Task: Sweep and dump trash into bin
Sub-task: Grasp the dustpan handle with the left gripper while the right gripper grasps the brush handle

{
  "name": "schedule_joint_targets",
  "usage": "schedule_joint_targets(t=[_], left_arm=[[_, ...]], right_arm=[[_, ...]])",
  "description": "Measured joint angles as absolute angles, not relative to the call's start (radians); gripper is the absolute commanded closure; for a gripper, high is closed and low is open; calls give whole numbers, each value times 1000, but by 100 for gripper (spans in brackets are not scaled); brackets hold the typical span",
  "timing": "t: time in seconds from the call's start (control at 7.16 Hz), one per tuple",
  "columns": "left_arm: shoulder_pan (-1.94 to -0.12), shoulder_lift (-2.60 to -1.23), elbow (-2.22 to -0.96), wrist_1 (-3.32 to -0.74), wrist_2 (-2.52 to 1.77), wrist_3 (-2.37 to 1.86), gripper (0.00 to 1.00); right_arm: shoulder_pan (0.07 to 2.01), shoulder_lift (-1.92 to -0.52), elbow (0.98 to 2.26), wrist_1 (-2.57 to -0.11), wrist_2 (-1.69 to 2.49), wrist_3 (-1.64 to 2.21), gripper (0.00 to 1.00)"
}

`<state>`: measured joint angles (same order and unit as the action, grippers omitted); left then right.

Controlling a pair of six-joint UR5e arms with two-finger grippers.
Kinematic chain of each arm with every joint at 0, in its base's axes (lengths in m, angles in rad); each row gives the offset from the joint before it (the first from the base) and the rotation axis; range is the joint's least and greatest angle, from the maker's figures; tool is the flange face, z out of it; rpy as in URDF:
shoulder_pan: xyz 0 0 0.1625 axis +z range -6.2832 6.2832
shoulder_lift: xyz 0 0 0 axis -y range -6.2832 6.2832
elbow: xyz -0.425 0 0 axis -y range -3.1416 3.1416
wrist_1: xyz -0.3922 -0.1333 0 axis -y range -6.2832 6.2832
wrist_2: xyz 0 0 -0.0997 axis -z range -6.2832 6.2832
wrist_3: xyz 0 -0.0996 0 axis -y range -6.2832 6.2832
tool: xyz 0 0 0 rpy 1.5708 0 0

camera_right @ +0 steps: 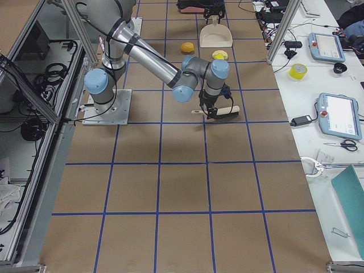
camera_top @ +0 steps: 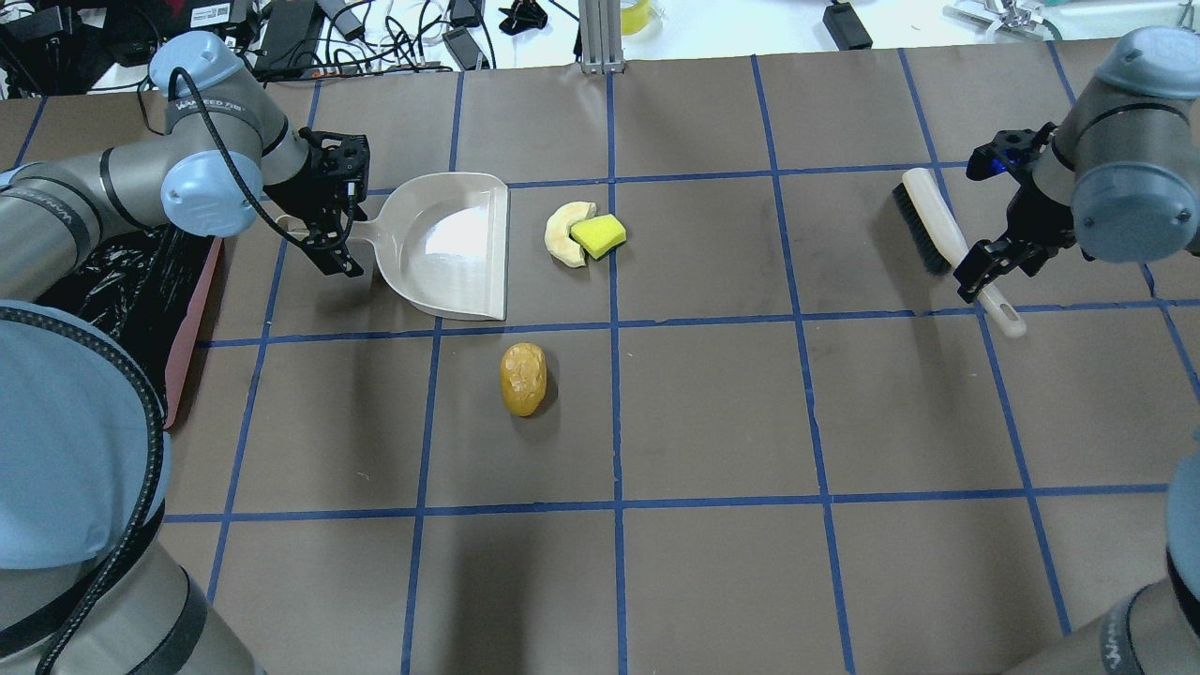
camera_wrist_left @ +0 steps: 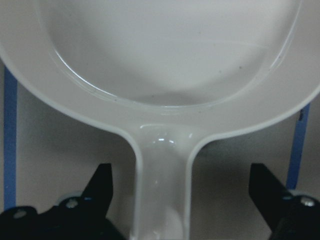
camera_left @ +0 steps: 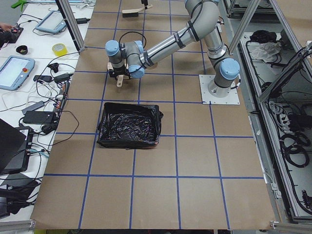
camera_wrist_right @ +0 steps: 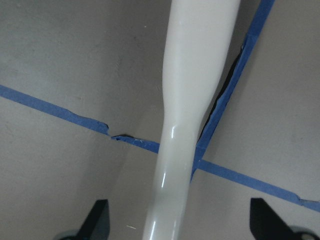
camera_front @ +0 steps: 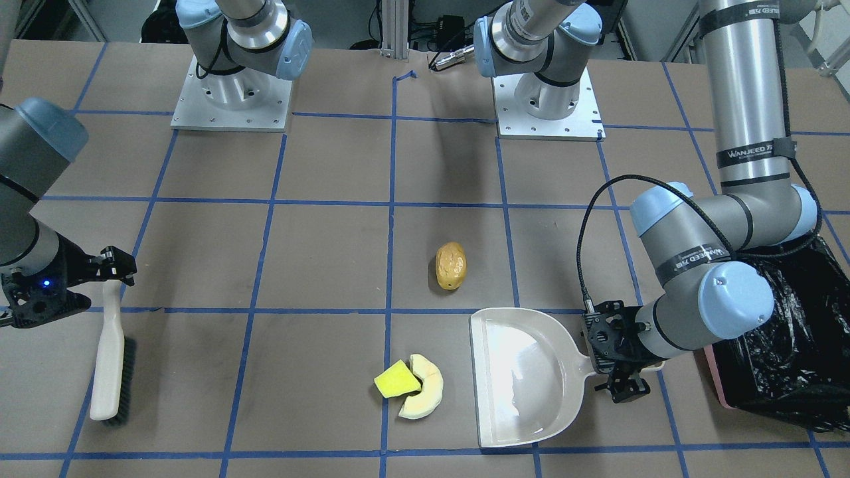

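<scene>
The trash lies on the table: a brown potato-like oval (camera_front: 451,265) (camera_top: 523,378), and a yellow-green sponge wedge (camera_front: 396,383) (camera_top: 599,234) that touches a pale crescent slice (camera_front: 422,396) (camera_top: 565,234). The beige dustpan (camera_front: 524,378) (camera_top: 450,244) lies flat with its mouth toward the sponge. My left gripper (camera_top: 323,230) (camera_wrist_left: 182,190) is open, its fingers astride the dustpan handle. My right gripper (camera_top: 996,272) (camera_wrist_right: 180,220) is open astride the handle of the beige brush (camera_front: 109,365) (camera_top: 928,225), which lies on the table. The pink bin (camera_top: 192,328) (camera_left: 129,127) with its black bag stands behind my left arm.
Both arm bases stand on metal plates (camera_front: 232,99) at the robot's side of the table. Blue tape lines grid the brown tabletop. Monitors, cables and tape rolls lie on side benches (camera_left: 29,73) beyond the table's edge.
</scene>
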<state>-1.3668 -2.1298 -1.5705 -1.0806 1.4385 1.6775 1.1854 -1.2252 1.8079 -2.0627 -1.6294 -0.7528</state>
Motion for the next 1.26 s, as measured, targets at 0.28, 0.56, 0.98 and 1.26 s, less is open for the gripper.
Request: schedule_joint_targets(t=[0.28, 0.56, 0.98, 1.26], left_arm=[[-1368, -2143, -1567, -1076, 1434, 1660, 32], [-1370, -2152, -1564, -1064, 1436, 1672, 66], [-1371, -2154, -1564, -1060, 1440, 1705, 99], [-1372, -2151, -1565, -1060, 1440, 1709, 100]], right_arm=[[1184, -1224, 1827, -2063, -1629, -734, 44], [1184, -1224, 1841, -2063, -1629, -728, 54], [1184, -1227, 1844, -2064, -1630, -727, 100], [1184, -1236, 1830, -2063, -1632, -723, 100]])
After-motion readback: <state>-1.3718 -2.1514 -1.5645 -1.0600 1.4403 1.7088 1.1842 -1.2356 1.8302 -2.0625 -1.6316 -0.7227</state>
